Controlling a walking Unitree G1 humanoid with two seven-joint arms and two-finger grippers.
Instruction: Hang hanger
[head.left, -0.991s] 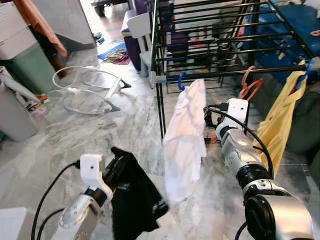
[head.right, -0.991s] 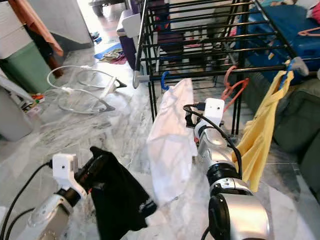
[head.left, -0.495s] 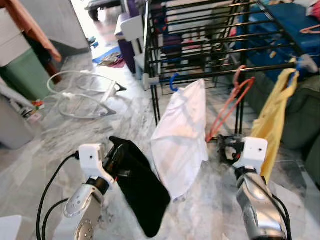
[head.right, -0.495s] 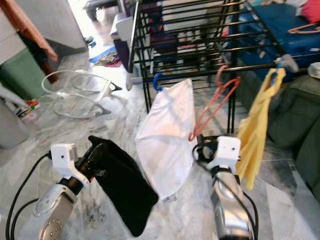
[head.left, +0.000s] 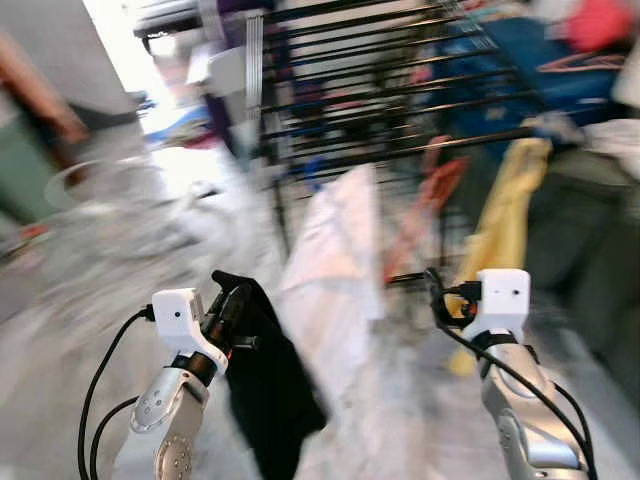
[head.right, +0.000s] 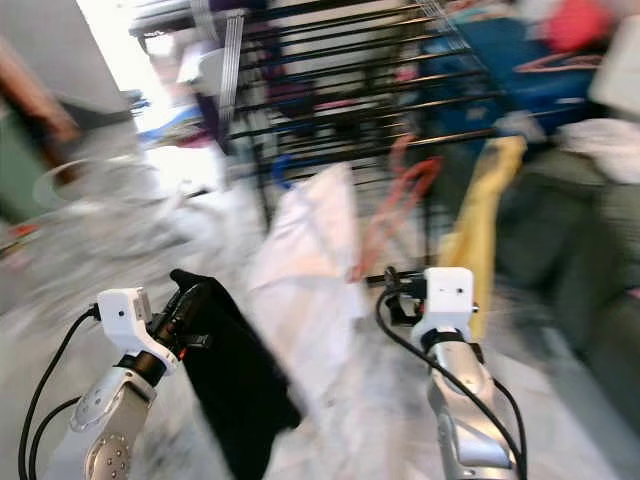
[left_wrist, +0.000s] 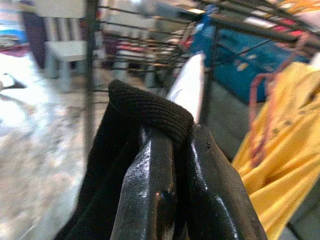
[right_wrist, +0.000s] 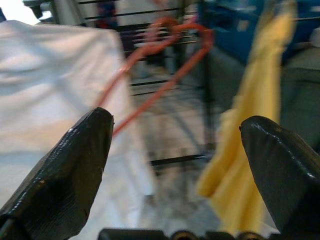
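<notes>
The eye views are blurred by motion. My left gripper (head.left: 233, 300) is shut on a black garment (head.left: 268, 400) that hangs down from it at the lower left; in the left wrist view the ribbed black cloth (left_wrist: 150, 112) is pinched between the fingers. My right gripper (head.left: 440, 298) is open and holds nothing, low in front of the black drying rack (head.left: 400, 90). An orange hanger (right_wrist: 165, 55) hangs from the rack's front bar, between a white garment (head.left: 335, 250) and a yellow garment (head.left: 500, 210). In the right wrist view my fingers (right_wrist: 70, 165) stand wide apart, short of the orange hanger.
Pale marble floor (head.left: 90, 250) spreads to the left, with a bright doorway behind it. Blue fabric (head.left: 500, 80) lies behind the rack and a dark sofa (head.left: 590, 230) stands at the right. The rack's legs and hanging clothes stand close ahead.
The camera has swung and the picture is blurred. My right gripper has drawn back from the white garment and hanger. My left gripper still holds the black garment.
</notes>
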